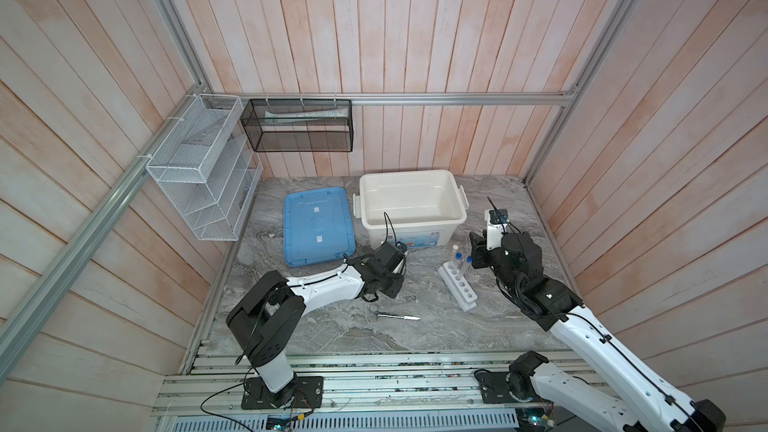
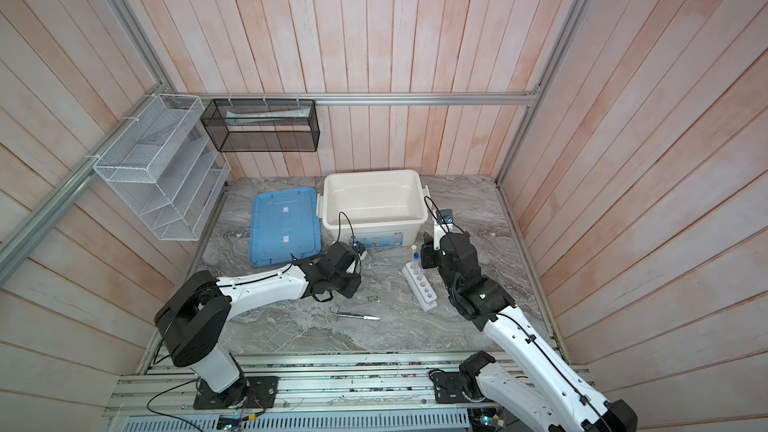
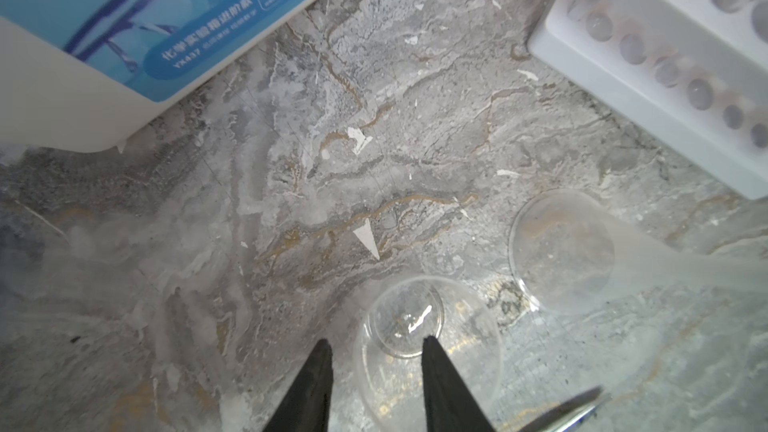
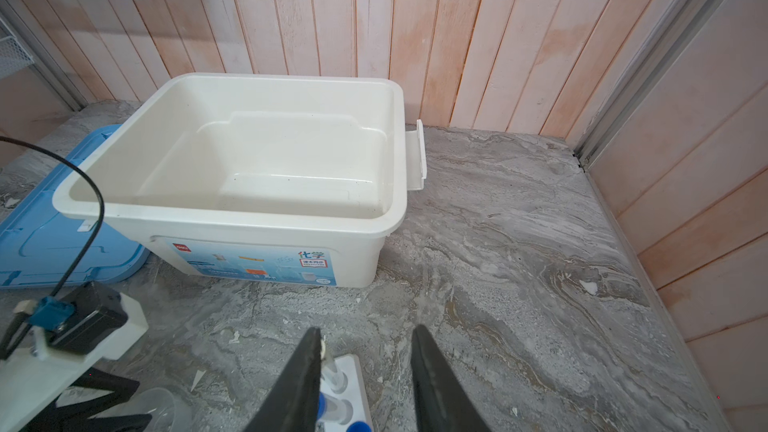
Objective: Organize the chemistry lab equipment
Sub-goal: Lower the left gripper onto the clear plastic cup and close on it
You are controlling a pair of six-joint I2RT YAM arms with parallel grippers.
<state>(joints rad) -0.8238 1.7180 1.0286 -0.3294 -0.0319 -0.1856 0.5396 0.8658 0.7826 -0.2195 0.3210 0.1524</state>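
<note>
Left end effector [image 3: 376, 371] apart, straddling near wall of upright clear cup [image 3: 399, 317], centre at one o'clock off heading.

Stereo pair high, one cam per wrist.
Both top views look down on the whole bench [image 1: 415, 338]; wrist cams sit low, sharing white bin [image 4: 232, 220] and rack [image 3: 602, 76].

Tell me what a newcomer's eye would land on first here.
The empty white bin stands out at the back, its blue lid lying flat beside it. Next comes the white rack holding capped tubes, close by the right gripper.
</note>
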